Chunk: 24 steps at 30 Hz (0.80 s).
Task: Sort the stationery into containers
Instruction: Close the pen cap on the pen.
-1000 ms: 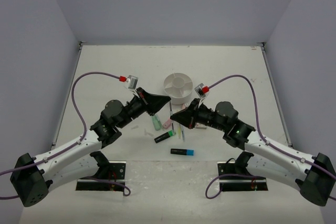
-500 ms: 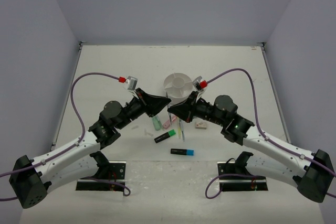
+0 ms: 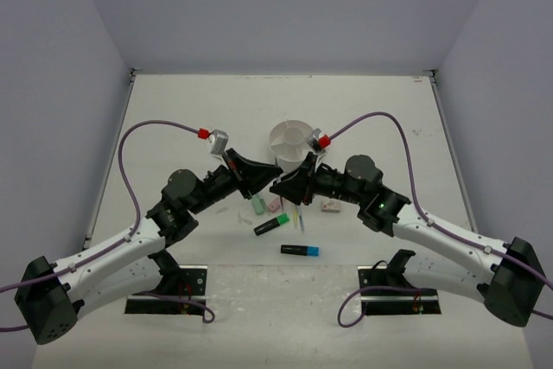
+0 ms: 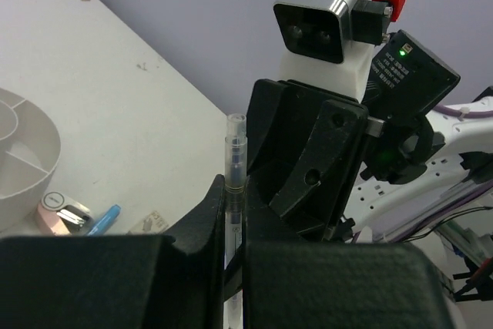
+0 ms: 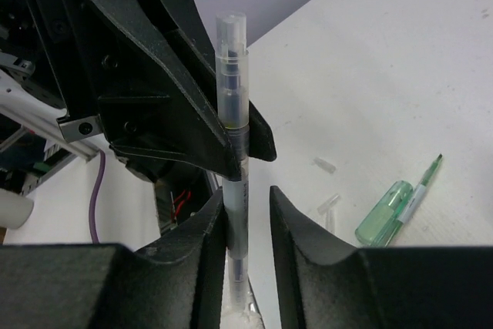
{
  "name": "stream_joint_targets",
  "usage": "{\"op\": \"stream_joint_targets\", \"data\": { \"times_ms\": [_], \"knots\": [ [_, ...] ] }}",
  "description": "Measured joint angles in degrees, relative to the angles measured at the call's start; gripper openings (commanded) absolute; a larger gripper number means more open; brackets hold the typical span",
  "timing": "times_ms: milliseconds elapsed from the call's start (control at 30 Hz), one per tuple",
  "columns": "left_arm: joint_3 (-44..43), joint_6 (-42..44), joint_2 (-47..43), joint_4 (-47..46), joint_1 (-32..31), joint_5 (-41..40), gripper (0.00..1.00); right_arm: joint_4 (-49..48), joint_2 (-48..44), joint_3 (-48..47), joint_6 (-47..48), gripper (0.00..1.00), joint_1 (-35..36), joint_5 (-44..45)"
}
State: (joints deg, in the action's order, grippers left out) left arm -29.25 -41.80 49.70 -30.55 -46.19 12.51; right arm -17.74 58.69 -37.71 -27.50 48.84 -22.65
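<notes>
My left gripper [image 3: 269,181] is shut on a thin clear pen [image 4: 234,156] and holds it above the table, in front of the round white organiser [image 3: 276,135]. My right gripper [image 3: 279,186] meets it tip to tip. In the right wrist view its jaws [image 5: 246,204] stand open around the same pen [image 5: 231,90]. The pen rests against one finger, with a gap to the other. On the table below lie a mint marker [image 3: 257,205], a small pink tool [image 3: 275,204], a green highlighter [image 3: 271,225], a blue highlighter [image 3: 300,250] and thin pens [image 3: 298,213].
A small pale eraser [image 3: 329,206] lies right of the pile, under the right arm. Two clear caps [image 5: 324,164] lie loose near the mint marker [image 5: 384,223]. The organiser's rim [image 4: 48,127] shows at the left of the left wrist view. Walls close in the table on three sides.
The right arm has swung left and forward until its open jaws surround the pen held by the left gripper. The left gripper has shifted slightly with the pen.
</notes>
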Motion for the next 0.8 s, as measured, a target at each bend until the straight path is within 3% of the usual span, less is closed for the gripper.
{"op": "stream_joint_targets", "data": {
  "times_ms": [67,167,200,233,500,633,733,800],
  "knots": [
    [0.06,0.82,-0.1,0.12,0.1,0.41,0.02,-0.74,0.93,-0.04,-0.04,0.0,0.08,-1.32],
    [-0.02,1.94,-0.59,0.54,0.07,0.33,0.44,-1.07,1.02,-0.19,-0.22,0.0,0.22,-1.95],
    [-0.16,2.35,-0.88,1.0,0.04,0.29,0.55,-1.14,0.97,-0.2,-0.11,0.0,0.23,-2.12],
    [-0.39,2.62,-1.2,1.61,0.04,0.2,0.59,-1.15,0.88,-0.2,-0.01,0.0,0.26,-2.32],
    [-7.94,7.37,-3.13,10.95,0.0,-3.83,0.59,-1.12,0.18,-0.2,1.4,0.0,0.22,-4.8],
    [-11.67,9.12,-3.23,13.03,0.0,-4.0,0.53,-1.13,0.2,-0.2,1.76,0.0,0.22,-7.66],
    [-13.52,10.05,-2.46,14.19,0.0,-3.95,0.4,-1.13,0.2,-0.2,1.98,0.0,0.22,-9.02],
    [-14.27,10.43,-1.77,15.01,0.0,-3.85,0.38,-1.12,0.19,-0.2,2.1,0.0,0.22,-9.65]
  ]
}}
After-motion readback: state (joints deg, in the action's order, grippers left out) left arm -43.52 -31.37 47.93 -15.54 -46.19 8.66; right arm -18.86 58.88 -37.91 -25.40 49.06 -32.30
